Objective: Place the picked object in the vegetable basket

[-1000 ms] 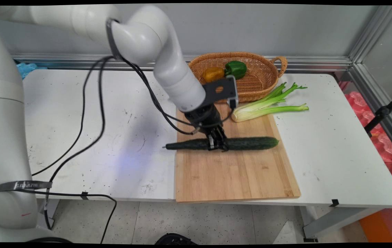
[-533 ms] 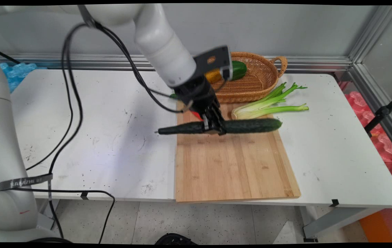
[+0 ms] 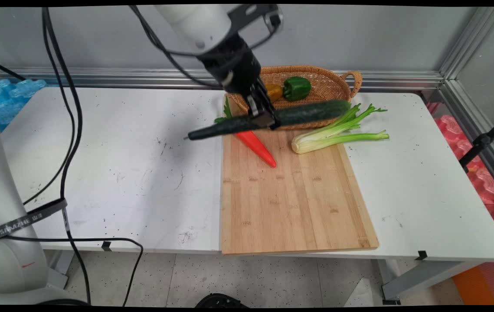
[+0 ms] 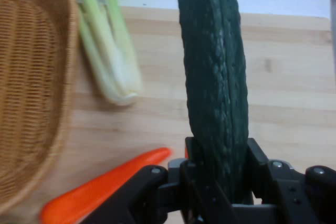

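Observation:
My gripper is shut on a long dark green cucumber, gripped near its middle and held in the air, nearly level, above the far end of the wooden cutting board. Its right end hangs in front of the wicker basket. Below it on the board lie a red-orange carrot and a bunch of celery.
The basket holds a green pepper and a yellow-orange pepper. Black cables hang over the left of the white table. A metal rail runs along the wall behind.
The gripper has lifted the cucumber off the board and carried it up and back toward the basket. The carrot, hidden before by the arm, now shows.

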`<action>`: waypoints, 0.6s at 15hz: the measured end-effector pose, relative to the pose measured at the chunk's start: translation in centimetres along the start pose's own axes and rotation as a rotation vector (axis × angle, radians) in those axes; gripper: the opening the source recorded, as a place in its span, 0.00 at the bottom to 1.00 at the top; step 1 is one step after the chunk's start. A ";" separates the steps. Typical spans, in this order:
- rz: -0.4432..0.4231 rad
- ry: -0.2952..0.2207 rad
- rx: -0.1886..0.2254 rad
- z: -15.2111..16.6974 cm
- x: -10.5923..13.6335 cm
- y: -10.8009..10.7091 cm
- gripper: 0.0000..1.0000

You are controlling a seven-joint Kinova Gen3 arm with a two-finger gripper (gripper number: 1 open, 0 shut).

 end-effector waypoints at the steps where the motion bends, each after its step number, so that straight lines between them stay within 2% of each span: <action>1: -0.008 0.000 0.009 -0.4 0.1 -0.5 0.00; 9: -0.063 -0.016 0.114 -1.9 2.0 -6.9 0.00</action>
